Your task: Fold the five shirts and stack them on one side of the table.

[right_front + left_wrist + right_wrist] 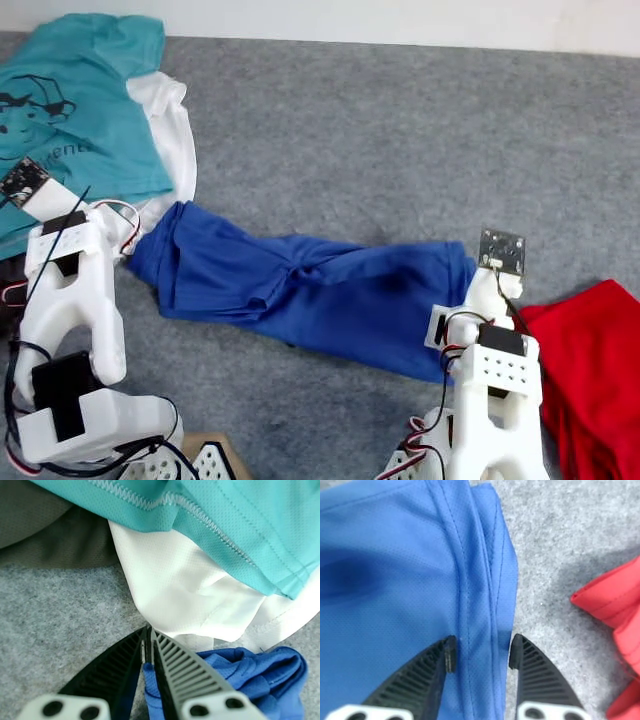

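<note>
The blue shirt [320, 290] lies rumpled across mid-frame. The left gripper [149, 642] pinches its left end, jaws closed. The right gripper [482, 652] is open astride its right hem. A teal shirt [80, 100] lies upper left, a red shirt [590, 370] lower right.

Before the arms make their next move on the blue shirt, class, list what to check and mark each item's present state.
1. Left gripper shut on the blue shirt: ok.
2. Right gripper gripping the hem: not ok; open, astride it.
3. Blue shirt lying flat: not ok; bunched mid-length.
4. White shirt free of the left gripper: cannot tell; its edge meets the gripper.
5. Red shirt apart from the blue one: ok; bare table between.
</note>
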`<control>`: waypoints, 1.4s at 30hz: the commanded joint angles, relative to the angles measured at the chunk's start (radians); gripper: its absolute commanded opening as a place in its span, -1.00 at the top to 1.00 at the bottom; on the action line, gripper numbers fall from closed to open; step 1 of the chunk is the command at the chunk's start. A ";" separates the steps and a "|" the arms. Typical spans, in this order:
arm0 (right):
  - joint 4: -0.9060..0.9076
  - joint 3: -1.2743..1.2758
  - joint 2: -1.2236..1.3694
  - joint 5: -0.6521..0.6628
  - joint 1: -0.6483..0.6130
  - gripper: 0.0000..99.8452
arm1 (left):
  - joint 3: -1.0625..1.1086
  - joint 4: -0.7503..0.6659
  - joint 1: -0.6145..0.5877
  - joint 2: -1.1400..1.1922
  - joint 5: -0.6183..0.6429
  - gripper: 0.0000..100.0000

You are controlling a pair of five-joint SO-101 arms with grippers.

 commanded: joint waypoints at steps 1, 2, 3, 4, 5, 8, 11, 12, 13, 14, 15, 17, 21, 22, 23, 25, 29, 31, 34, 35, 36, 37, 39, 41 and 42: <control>-0.028 -0.021 0.104 -0.025 -0.013 0.60 | -0.015 0.005 0.015 -0.002 -0.002 0.99; -0.027 -0.054 0.156 -0.031 -0.016 0.56 | -0.015 0.005 0.015 -0.002 -0.002 0.99; -0.024 -0.087 0.205 -0.034 -0.022 0.54 | -0.015 0.005 0.013 -0.002 -0.002 0.99; -0.022 -0.116 0.260 -0.034 -0.025 0.53 | -0.015 0.005 0.013 -0.002 -0.002 0.99; -0.015 -0.143 0.302 -0.034 -0.025 0.53 | -0.015 0.005 0.013 -0.002 -0.002 0.99; 0.019 -0.219 0.417 -0.034 -0.025 0.53 | -0.015 0.005 0.013 -0.002 -0.002 0.99; 0.021 -0.255 0.467 -0.034 -0.024 0.59 | -0.015 0.005 0.013 -0.002 -0.002 0.99; 0.021 -0.259 0.469 -0.034 -0.024 0.65 | -0.015 0.005 0.013 -0.002 -0.002 0.99; 0.019 -0.259 0.467 -0.034 -0.024 0.73 | -0.015 0.005 0.013 -0.002 -0.002 0.99; 0.018 -0.259 0.467 -0.034 -0.024 0.83 | -0.015 0.005 0.013 -0.002 -0.002 0.99; 0.015 -0.260 0.466 -0.034 -0.024 0.93 | -0.015 0.005 0.013 -0.002 -0.002 0.99; 0.015 -0.263 0.469 -0.032 -0.024 0.98 | -0.015 0.005 0.013 -0.002 -0.002 0.99; 0.015 -0.266 0.466 -0.032 0.005 0.99 | -0.015 0.005 0.012 -0.002 -0.002 0.99; 0.015 -0.271 0.464 -0.032 0.039 0.99 | -0.015 0.005 0.012 -0.002 -0.002 0.99; 0.013 -0.285 0.464 -0.032 0.074 0.99 | -0.015 0.005 0.012 -0.002 -0.002 0.99; 0.013 -0.323 0.470 -0.032 0.139 0.99 | -0.015 0.005 0.012 -0.002 -0.002 0.99; 0.024 -0.383 0.473 0.017 0.223 0.99 | -0.015 0.005 0.012 -0.002 -0.003 0.99; 0.053 -0.424 0.475 0.031 0.260 0.99 | -0.015 0.005 0.012 -0.002 -0.003 0.99; 0.127 -0.510 0.475 0.052 0.300 0.99 | -0.002 0.000 0.012 -0.002 -0.003 0.99; 0.154 -0.544 0.475 0.058 0.309 0.99 | -0.001 0.000 0.012 -0.002 -0.003 0.99; 0.182 -0.581 0.475 0.060 0.315 0.99 | -0.001 0.000 0.012 -0.002 -0.003 0.99; 0.211 -0.616 0.475 0.060 0.318 0.99 | -0.001 0.000 0.012 -0.002 -0.003 0.99; 0.275 -0.690 0.475 0.061 0.314 0.99 | -0.001 0.000 0.012 -0.002 -0.003 0.99; 0.346 -0.754 0.472 0.060 0.274 0.99 | -0.001 0.000 0.012 -0.002 -0.003 0.99; 0.384 -0.783 0.467 0.055 0.243 0.99 | -0.001 0.000 0.012 -0.002 -0.003 0.99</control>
